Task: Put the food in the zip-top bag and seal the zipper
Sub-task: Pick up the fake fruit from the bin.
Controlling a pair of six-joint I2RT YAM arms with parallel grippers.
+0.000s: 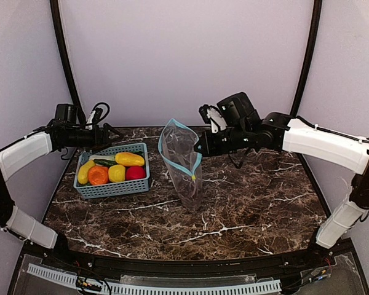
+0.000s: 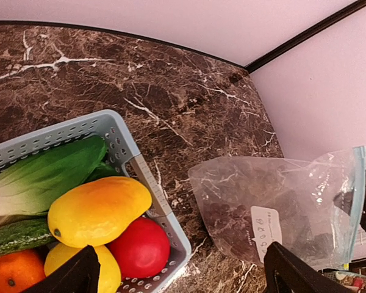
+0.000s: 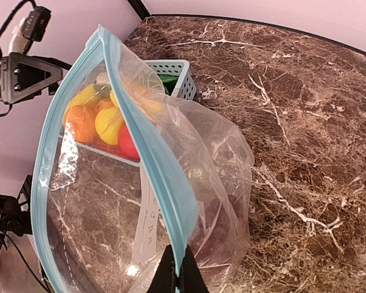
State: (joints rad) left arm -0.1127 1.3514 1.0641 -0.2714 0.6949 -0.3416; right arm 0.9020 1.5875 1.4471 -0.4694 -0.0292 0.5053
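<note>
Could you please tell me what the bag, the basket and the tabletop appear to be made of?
The zip-top bag looks like thin clear plastic film: crinkled, glossy, see-through. The basket seems moulded matte plastic, given its uniform perforated walls. The table looks like polished brown marble or a printed imitation: white veins, slight sheen.

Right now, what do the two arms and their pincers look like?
Both match: the left arm and right arm have smooth white shells over the long links, with black joints and black wrist blocks. The left pincer and right pincer are black too, with tapered fingers. A thin black cable loops at the left wrist. No markings are readable.
</note>
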